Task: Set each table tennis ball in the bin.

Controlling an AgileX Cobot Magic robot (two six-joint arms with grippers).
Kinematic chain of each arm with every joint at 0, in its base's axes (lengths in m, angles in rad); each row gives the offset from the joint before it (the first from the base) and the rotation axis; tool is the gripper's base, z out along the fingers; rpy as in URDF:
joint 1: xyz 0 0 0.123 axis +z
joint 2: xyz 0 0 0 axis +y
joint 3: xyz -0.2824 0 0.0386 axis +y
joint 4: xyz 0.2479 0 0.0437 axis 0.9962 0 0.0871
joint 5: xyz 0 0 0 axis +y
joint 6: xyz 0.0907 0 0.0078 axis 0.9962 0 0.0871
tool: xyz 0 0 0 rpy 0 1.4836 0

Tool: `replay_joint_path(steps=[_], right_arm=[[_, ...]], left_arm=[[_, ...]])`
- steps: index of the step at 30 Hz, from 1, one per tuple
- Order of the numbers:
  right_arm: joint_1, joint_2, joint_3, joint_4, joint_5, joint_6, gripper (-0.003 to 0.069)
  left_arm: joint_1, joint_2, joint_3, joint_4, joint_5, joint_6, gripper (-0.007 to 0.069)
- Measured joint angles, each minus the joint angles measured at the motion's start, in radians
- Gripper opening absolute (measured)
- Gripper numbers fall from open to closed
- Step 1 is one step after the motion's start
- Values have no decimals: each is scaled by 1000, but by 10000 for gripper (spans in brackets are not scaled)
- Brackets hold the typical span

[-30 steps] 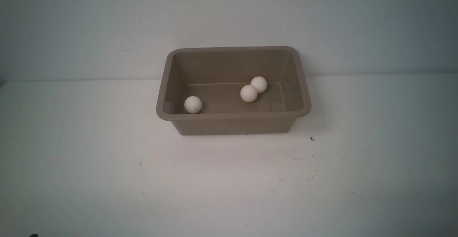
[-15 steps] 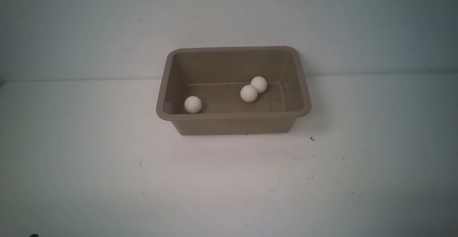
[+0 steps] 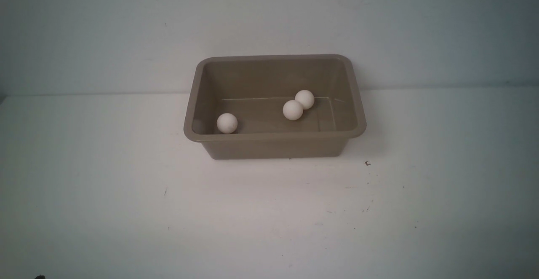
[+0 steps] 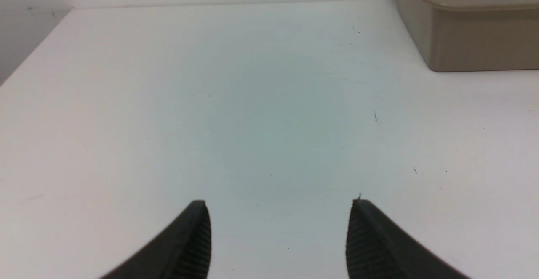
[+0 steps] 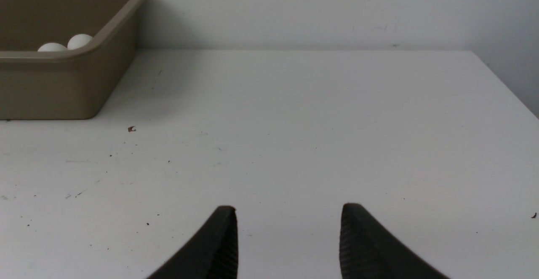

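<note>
The taupe bin (image 3: 273, 136) stands at the middle back of the white table. Three white table tennis balls lie inside it: one (image 3: 227, 123) by the near left corner, and two touching, one (image 3: 292, 110) in front of the other (image 3: 304, 99), right of centre. Neither gripper shows in the front view. In the left wrist view my left gripper (image 4: 279, 203) hovers open over bare table, the bin (image 4: 476, 38) well ahead of it to one side. My right gripper (image 5: 289, 206) is open too, nothing between its fingers, with the bin (image 5: 54, 85) and two balls (image 5: 79, 41) far off.
The white table (image 3: 126, 194) carries small dark specks and one tiny scrap (image 3: 367, 163) near the bin's right front corner. A plain wall rises close behind the bin. The table's side edges show in both wrist views.
</note>
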State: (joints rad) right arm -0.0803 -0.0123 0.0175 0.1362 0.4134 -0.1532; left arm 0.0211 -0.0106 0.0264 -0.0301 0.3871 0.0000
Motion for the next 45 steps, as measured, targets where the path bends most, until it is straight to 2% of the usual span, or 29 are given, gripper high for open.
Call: replay_joint_path(steps=[10,45], right_arm=[[0,0,0,-19,-1,49,315],[34,0,0,-51,-3,52,315]], left_arm=[[0,0,0,0,0,0,394],[0,0,0,0,0,0,394]])
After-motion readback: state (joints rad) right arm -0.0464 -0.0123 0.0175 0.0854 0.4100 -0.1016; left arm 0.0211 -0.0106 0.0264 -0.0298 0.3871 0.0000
